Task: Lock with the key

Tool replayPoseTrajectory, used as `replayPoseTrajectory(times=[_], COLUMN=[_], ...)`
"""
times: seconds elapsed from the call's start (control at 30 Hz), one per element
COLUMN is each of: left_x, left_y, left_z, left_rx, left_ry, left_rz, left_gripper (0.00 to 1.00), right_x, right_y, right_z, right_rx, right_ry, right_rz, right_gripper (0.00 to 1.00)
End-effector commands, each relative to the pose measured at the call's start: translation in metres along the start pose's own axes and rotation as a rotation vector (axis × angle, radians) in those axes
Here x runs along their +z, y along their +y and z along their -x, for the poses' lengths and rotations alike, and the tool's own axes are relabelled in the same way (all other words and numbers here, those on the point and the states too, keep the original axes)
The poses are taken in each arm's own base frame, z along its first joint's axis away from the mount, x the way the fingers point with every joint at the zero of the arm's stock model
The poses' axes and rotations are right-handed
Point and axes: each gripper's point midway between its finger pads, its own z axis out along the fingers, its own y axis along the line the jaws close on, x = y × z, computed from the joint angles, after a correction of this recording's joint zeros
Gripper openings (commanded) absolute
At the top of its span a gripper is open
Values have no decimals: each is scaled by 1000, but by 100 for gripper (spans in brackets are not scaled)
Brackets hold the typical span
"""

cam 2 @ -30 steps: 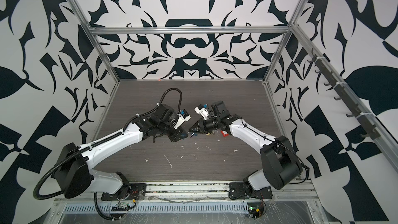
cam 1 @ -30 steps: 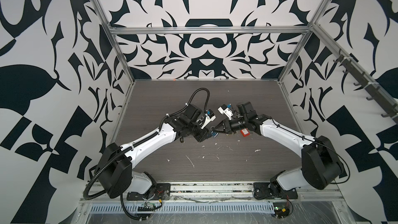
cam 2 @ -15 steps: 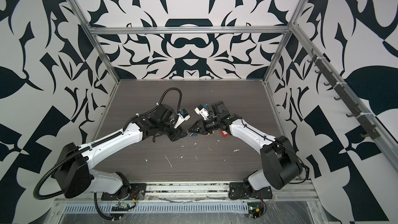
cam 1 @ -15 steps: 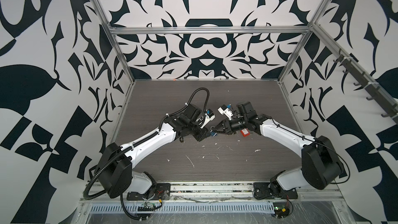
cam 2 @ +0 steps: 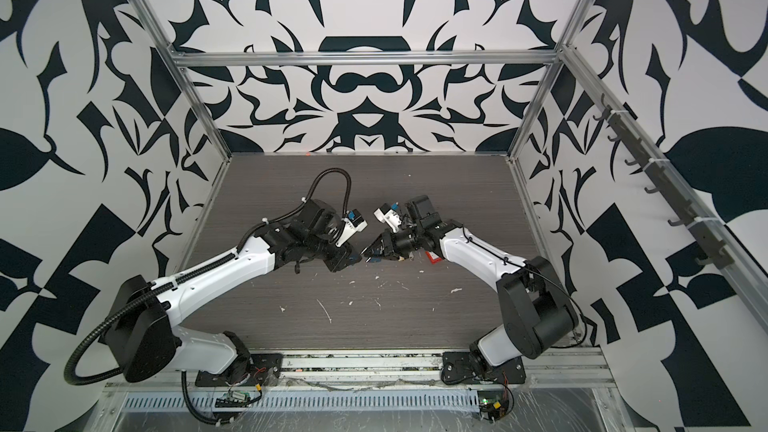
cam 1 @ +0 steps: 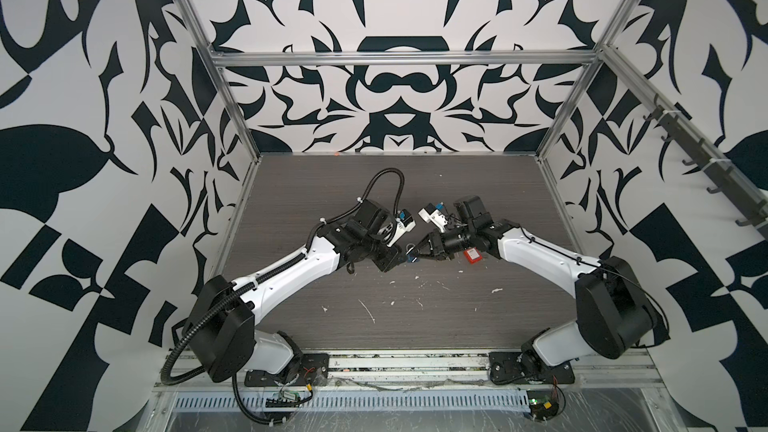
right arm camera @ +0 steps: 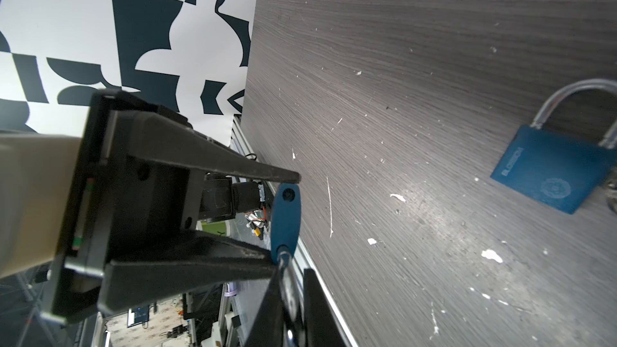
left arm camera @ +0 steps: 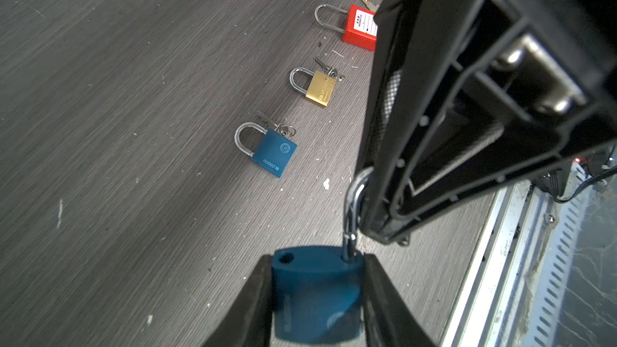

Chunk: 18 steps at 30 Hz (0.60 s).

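Observation:
My left gripper (left arm camera: 317,262) is shut on the body of a dark blue padlock (left arm camera: 314,295) and holds it above the table. The silver shackle (left arm camera: 350,215) stands raised, with one hole in the body's top empty. My right gripper (right arm camera: 292,278) is shut on that shackle (right arm camera: 288,282), just beyond the blue body (right arm camera: 285,218). In both top views the two grippers (cam 1: 399,257) (cam 1: 415,253) meet tip to tip at mid-table. The held padlock's key is out of view.
Three other padlocks lie in a row on the grey table, each with keys beside it: a blue one (left arm camera: 273,153) (right arm camera: 554,175), a brass one (left arm camera: 320,90) and a red one (left arm camera: 360,28) (cam 1: 473,255). White flecks dot the table. The metal front rail (left arm camera: 494,262) is close by.
My right gripper's jaws have closed onto the shackle. Both arms have stayed almost where they were, with the left still gripping the padlock body.

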Motion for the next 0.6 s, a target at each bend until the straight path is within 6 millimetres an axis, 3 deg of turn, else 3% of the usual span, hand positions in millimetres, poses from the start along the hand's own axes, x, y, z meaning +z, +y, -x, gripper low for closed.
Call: replayPoseTrajectory(times=[0.0,0.13,0.2,0.27,0.43,0.47,0.57], left_x=[-5,-4,-4,-6,-24,-36,-42], left_y=[-4,6,19,30,47,43,30], left_z=[15,17,18,19,31,37,42], left_rx=[26,23,-1,-28,-140,-168,-229], left_ry=[-33,-35,-43,-77,-305,-392,-540], left_rz=[-16,37,85,133,221,208,97], left_gripper=[0,0,43,66,78,80,81], right_x=[-3,-3,-6,-10,-24,-28,-38], right_y=[17,17,18,17,12,11,14], right_z=[8,12,18,26,48,52,63], right_rx=[-55,-52,-50,-29,69,100,163], right_ry=[-10,-25,-54,-88,-221,-251,-315], right_rz=[29,18,3,-23,-44,-33,31], right_gripper=[0,0,0,0,0,0,0])
